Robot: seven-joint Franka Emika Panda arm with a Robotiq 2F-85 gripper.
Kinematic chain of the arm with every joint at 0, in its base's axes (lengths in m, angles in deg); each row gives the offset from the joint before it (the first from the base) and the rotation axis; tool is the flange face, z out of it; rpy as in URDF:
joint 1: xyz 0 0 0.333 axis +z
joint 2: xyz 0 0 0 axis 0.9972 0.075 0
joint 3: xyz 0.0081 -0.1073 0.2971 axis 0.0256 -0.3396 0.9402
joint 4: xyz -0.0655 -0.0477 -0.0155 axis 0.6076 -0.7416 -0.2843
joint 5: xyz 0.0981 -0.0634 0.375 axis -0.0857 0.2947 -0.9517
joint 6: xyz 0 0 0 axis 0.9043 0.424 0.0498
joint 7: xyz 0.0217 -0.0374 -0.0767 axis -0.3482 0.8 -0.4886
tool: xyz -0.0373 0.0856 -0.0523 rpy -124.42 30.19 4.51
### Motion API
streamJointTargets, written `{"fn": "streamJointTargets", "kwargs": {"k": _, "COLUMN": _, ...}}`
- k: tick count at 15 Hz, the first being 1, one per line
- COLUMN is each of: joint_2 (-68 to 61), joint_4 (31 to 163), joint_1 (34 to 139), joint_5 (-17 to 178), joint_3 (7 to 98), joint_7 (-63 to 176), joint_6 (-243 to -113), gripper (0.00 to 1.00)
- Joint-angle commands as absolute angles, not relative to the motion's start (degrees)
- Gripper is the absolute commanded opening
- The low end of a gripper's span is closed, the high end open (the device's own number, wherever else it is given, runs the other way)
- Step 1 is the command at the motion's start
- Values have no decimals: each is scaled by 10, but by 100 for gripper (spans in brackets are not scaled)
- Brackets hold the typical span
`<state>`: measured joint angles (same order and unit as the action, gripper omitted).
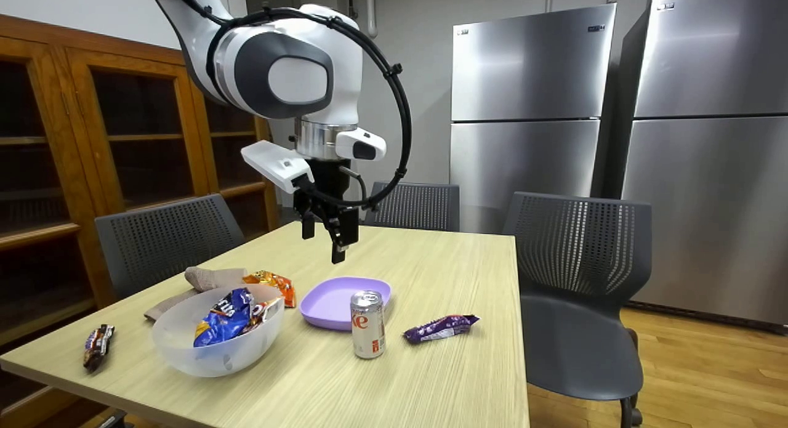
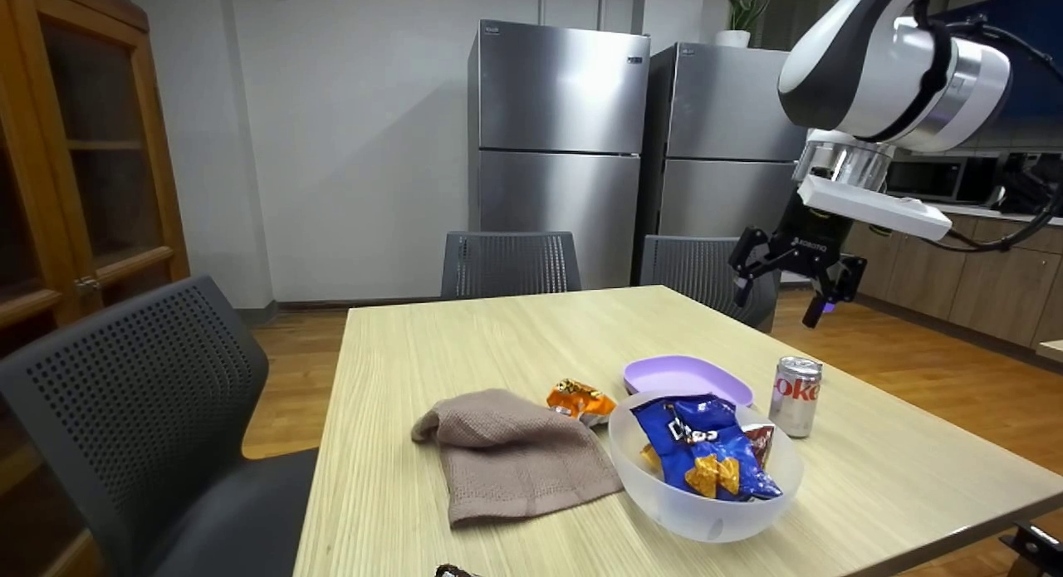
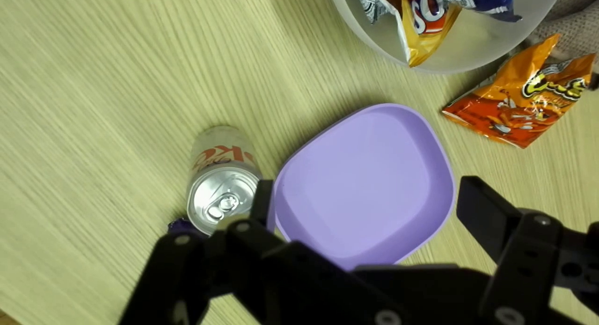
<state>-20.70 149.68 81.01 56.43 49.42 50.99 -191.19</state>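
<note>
Fingers [image 3: 484,215]: spread wide, raised above the counter [image 1: 455,262] and angled downward; both exterior views show them well apart from every item on it. Lavender dish [image 3: 360,184]: the item nearest the fingers, lying flat on the counter at a lower level; in the wrist view it shows between the two tips. Coke can [image 1: 368,335]: standing upright just beside the dish. Purple-wrapped snack [image 1: 440,328]: lying near the can, seen in an exterior view. Orange snack bag [image 3: 529,100]: resting near the dish, on the side opposite the can. Translucent bowl [image 1: 215,360]: upright near the dish, containing a blue snack bag [image 2: 727,436] and a yellow-and-red bag [image 3: 428,30], the latter partly covered. Brown cloth [image 2: 523,461]: rumpled beside the bowl; whether the two touch cannot be determined. Dark wrapped bar [image 1: 98,348]: near the counter's edge, well apart from the dish, with the bowl between them. Perimeter: gray chairs [image 1: 582,243] around the counter; two steel-colored refrigerators [image 1: 529,77] and a glass-doored wooden cabinet [image 1: 135,126] beyond.
</note>
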Motion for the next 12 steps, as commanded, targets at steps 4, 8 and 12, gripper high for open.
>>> {"fn": "streamJointTargets", "kwargs": {"k": 4, "joint_2": -198, "joint_4": 1488, "joint_1": 805, "joint_5": 569, "joint_3": 497, "joint_7": 522, "joint_6": -1911, "gripper": 100}}
{"fn": "streamJointTargets", "kwargs": {"k": 8, "joint_2": -153, "joint_4": 1442, "joint_1": 793, "joint_5": 560, "joint_3": 486, "joint_7": 544, "joint_6": -1900, "gripper": 100}}
{"fn": "streamJointTargets", "kwargs": {"k": 12, "joint_2": -99, "joint_4": 1381, "joint_1": 772, "joint_5": 544, "joint_3": 479, "joint_7": 532, "joint_6": -1886, "gripper": 100}}
